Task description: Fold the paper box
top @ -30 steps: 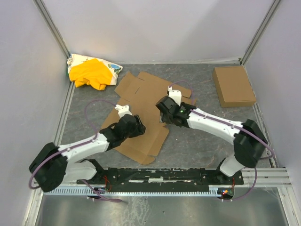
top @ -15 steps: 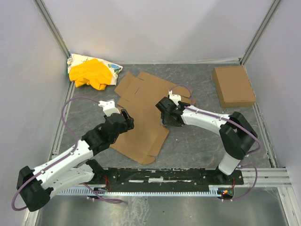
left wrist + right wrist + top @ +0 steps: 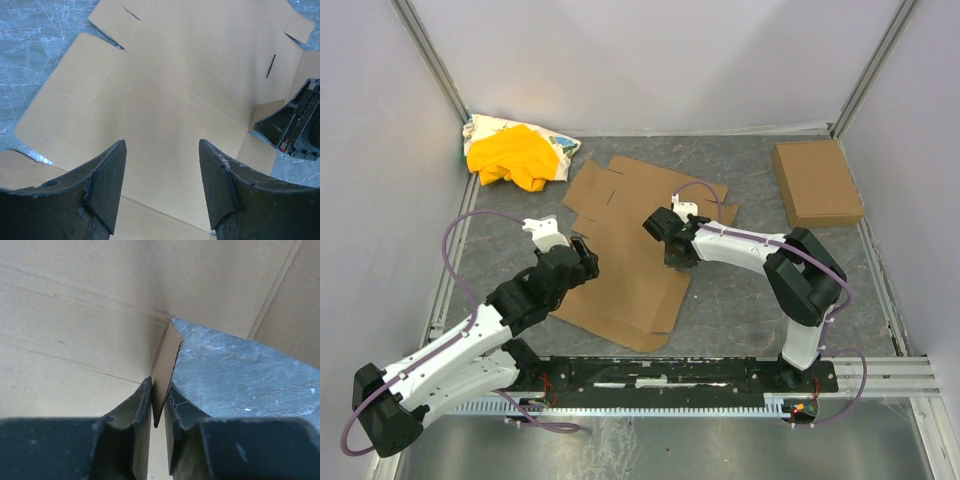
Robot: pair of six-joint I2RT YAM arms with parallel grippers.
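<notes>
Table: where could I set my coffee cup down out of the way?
Bare table lies at the far edge between the paper box and the small folded box, and between the right arm and the front rail. Crowded: the middle, where the open left gripper hovers and the right gripper pinches a flap; the yellow cloth fills the far-left corner.

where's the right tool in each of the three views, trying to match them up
Top external: centre of the picture, the right tool down on the right edge of the paper box.
Left wrist: the dark shape at the right edge, mid-height, beside a raised flap.
Right wrist: bottom centre, its fingers closed on that thin flap.
Shared landmark: the raised flap, next to the bare grey table.
</notes>
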